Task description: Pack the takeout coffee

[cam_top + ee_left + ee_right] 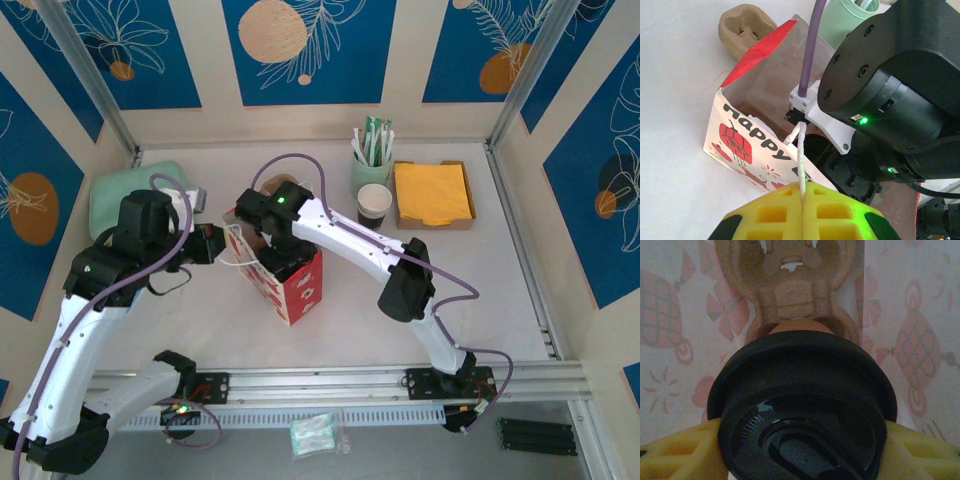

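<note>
black-lidded brownish paper cup [802,405]

A red-and-white bag [298,285] stands open near the middle of the white desk [480,290]. The left arm [95,275] reaches in from the left, and the left end effector [220,246] sits at the bag's white handle [240,258]. The right arm [345,235] bends in from the right, its wrist over the bag's mouth with 2 green lights lit. Just behind the bag lies a brown carrier [272,183]. At the back stand a green cup [370,172] of sticks, a white cup [374,204] with a dark inside just in front of it, and a tray [435,225] of orange napkins [432,192] beside them. A green pad [120,200] lies back left.
</note>
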`<action>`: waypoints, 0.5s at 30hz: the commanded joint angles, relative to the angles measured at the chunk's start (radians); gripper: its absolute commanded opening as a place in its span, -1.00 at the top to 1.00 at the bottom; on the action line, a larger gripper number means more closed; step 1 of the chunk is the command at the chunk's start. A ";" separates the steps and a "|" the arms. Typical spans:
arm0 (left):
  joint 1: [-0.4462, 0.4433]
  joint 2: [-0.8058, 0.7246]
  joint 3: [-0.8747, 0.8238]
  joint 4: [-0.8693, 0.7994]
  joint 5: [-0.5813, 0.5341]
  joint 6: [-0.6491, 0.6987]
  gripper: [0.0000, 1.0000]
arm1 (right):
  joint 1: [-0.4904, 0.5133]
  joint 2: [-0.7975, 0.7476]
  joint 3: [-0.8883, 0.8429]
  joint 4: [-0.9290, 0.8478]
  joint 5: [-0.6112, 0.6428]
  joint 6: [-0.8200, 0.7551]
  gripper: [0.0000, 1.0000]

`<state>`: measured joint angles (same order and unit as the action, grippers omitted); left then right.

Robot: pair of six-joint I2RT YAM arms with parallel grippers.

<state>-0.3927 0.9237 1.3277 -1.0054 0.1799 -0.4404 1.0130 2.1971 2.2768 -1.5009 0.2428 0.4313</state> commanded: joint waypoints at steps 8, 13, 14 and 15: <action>0.006 -0.012 -0.019 0.020 0.018 -0.009 1.00 | -0.007 -0.049 -0.057 0.041 -0.032 0.023 -0.20; 0.005 -0.013 -0.018 0.017 0.018 -0.009 1.00 | -0.009 -0.063 -0.101 0.074 -0.039 0.033 -0.20; 0.006 -0.013 -0.018 0.018 0.018 -0.009 1.00 | -0.010 -0.065 -0.107 0.080 -0.039 0.033 -0.21; 0.006 -0.013 -0.019 0.017 0.018 -0.010 1.00 | -0.010 -0.067 -0.113 0.084 -0.039 0.034 -0.21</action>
<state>-0.3927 0.9237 1.3151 -1.0016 0.1799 -0.4408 1.0092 2.1670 2.1906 -1.4292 0.2310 0.4461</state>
